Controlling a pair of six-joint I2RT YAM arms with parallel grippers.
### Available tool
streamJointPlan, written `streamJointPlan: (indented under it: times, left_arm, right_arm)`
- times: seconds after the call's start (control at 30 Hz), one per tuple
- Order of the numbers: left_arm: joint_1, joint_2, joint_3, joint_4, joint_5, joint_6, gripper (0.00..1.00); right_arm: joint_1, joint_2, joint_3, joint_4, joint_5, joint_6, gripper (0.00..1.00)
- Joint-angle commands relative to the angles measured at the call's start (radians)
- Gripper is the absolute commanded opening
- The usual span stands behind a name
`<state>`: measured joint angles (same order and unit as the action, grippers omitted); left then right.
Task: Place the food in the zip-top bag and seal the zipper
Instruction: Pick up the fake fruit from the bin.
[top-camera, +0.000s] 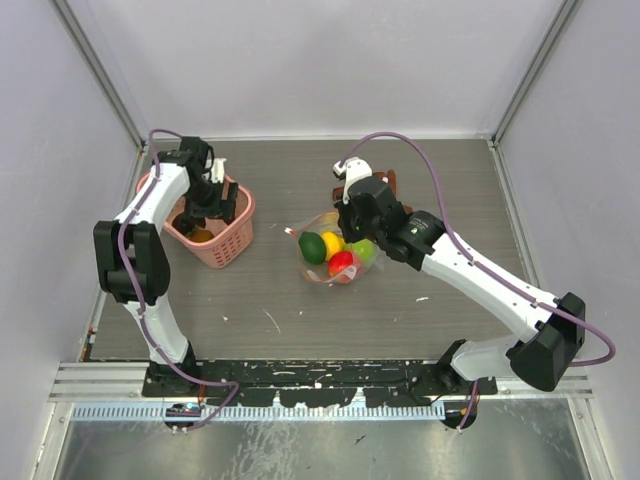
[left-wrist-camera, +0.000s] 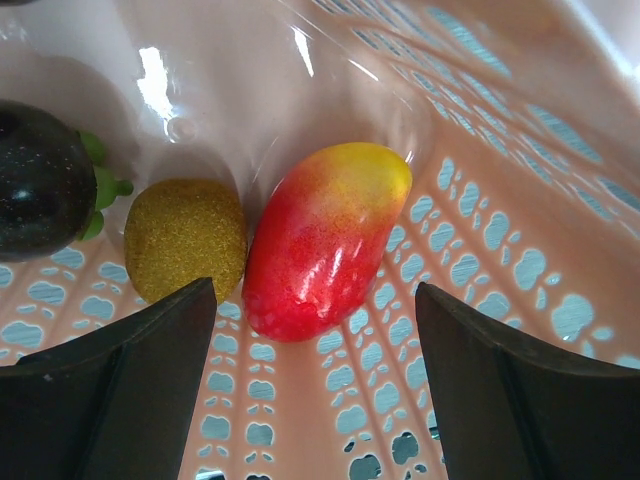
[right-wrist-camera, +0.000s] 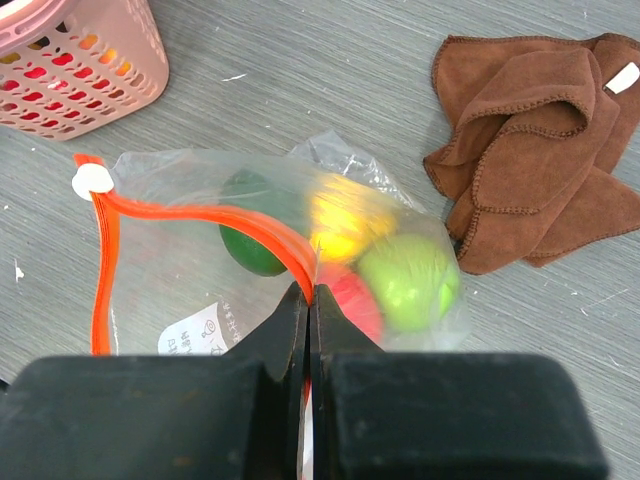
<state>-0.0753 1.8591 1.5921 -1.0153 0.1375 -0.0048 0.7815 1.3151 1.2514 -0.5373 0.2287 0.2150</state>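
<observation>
The clear zip-top bag (right-wrist-camera: 190, 290) (top-camera: 335, 255) lies mid-table with green, yellow, red and light-green food inside. My right gripper (right-wrist-camera: 309, 292) (top-camera: 350, 215) is shut on its red zipper (right-wrist-camera: 200, 215), holding one lip up; the white tab (right-wrist-camera: 92, 181) sits at the strip's left end. My left gripper (left-wrist-camera: 315, 330) (top-camera: 205, 215) is open, lowered inside the pink basket (top-camera: 225, 245). A red-yellow mango (left-wrist-camera: 325, 240) lies just ahead between its fingers, untouched. Beside the mango are a brown kiwi (left-wrist-camera: 185, 238) and a dark eggplant (left-wrist-camera: 40, 195).
A brown cloth (right-wrist-camera: 535, 150) lies crumpled right of the bag, partly hidden behind the right arm in the top view. The pink basket's perforated wall (left-wrist-camera: 480, 200) curves close round the left gripper. Cage posts frame the table's corners.
</observation>
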Motion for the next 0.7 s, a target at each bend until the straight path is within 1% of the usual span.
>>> streamJointPlan:
  times: [0.0, 0.27, 0.53, 0.67]
  left_arm:
    - [0.009, 0.006, 0.017, -0.032, 0.038, 0.040, 0.81]
    - [0.009, 0.016, -0.020, -0.033, 0.053, 0.015, 0.79]
    - [0.009, -0.072, -0.083, 0.014, 0.019, -0.034, 0.79]
    - [0.011, -0.131, -0.143, 0.065, 0.010, -0.055, 0.79]
  right_arm:
    - [-0.004, -0.037, 0.003, 0.064, -0.035, -0.010, 0.00]
    - [-0.005, -0.034, 0.004, 0.066, -0.042, -0.009, 0.00]
    - [-0.005, -0.042, -0.006, 0.077, -0.045, -0.002, 0.00]
    - [-0.005, -0.048, -0.008, 0.082, -0.047, -0.002, 0.00]
